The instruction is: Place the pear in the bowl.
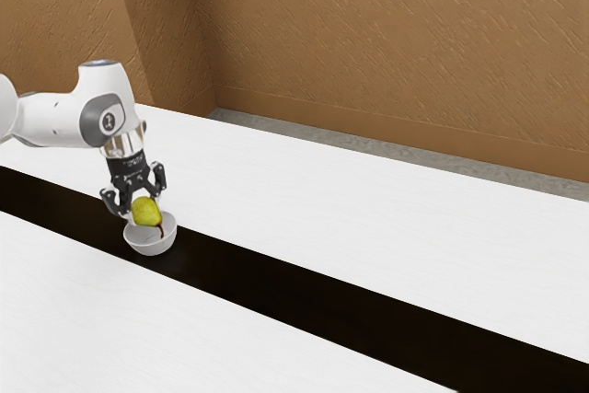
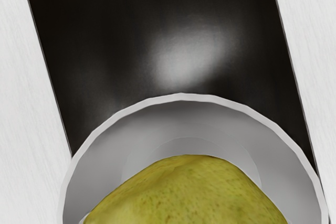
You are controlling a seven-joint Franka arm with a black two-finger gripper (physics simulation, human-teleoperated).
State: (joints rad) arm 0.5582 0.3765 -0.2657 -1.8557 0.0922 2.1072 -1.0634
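Pinching green pear (image 1: 145, 213) between both fingers of tool (image 1: 144, 206), at left of the frame; holding it low over white bowl (image 1: 150, 244) on bench (image 1: 396, 227).

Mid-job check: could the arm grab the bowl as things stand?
Probably not cleanly: the pear is right at the pincer, between it and the bowl. The pear would likely have to be out of the way first.
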